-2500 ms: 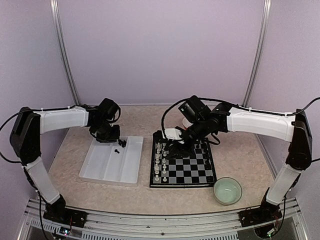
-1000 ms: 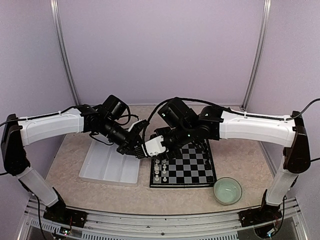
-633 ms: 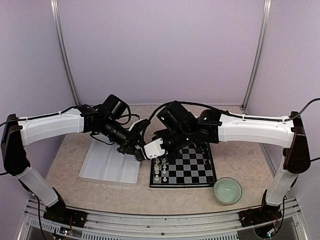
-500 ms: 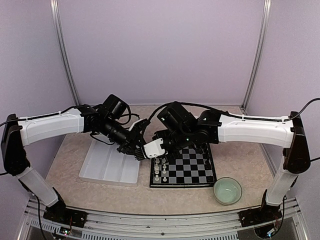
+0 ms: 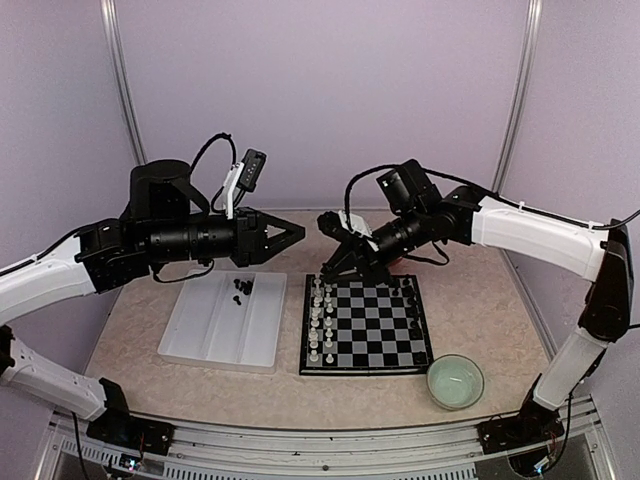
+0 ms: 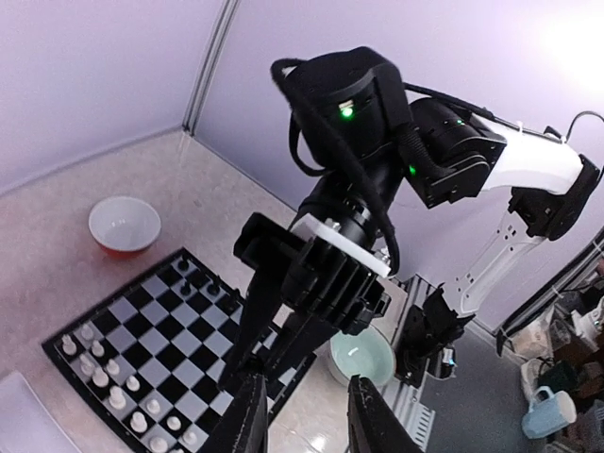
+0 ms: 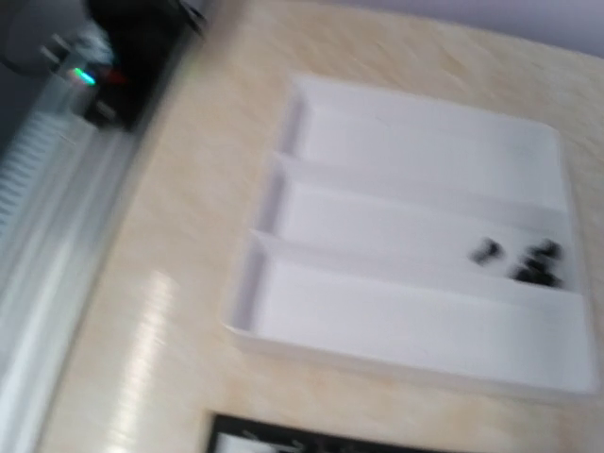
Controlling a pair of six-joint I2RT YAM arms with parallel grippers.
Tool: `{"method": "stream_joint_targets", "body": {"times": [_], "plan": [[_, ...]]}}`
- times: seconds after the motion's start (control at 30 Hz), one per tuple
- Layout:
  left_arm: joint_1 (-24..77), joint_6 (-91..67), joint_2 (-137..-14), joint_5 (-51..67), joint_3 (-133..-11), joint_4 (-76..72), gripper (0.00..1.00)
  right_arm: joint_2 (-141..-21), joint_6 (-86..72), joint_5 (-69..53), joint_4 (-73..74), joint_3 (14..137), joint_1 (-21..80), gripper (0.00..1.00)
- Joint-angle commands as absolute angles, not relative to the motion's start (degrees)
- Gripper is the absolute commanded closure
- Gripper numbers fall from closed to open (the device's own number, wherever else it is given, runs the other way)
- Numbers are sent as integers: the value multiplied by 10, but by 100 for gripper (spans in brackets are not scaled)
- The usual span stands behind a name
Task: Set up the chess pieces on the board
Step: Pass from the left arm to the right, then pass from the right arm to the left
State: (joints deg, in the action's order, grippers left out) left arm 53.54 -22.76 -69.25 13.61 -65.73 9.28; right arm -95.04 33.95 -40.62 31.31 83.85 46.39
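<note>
Right wrist view is blurred and leaves its own fingers out of frame; it shows the white tray point(image 7: 415, 283) with a few black chess pieces point(image 7: 528, 262) in the middle compartment, toward 3 o'clock. Top view sets the board point(image 5: 372, 330) just right of that tray, white chess pieces point(image 5: 318, 322) lining its 9 o'clock edge. Only the left wrist view shows a bowl point(image 6: 123, 225) beyond the board, which the right arm point(image 5: 520, 235) covers overhead. Left gripper point(image 6: 307, 420) gapes empty; right gripper's point(image 6: 260, 363) jaws stand nearly shut, most likely on a chess piece
</note>
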Motion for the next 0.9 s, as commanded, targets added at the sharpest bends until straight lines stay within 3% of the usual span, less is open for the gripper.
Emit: {"method": "stream_joint_targets", "body": {"times": [0.0,0.37,0.87], "plan": [[576,-128,-716,33,-649,37,68,-940,285,-561,308,831,447,92],[639,88,-774,54,-739,186,65,-957,340,-666,385,856,443,90],[673,201,-816,29,-821,308,65,-983,426,-696,496,892,444,87]]}}
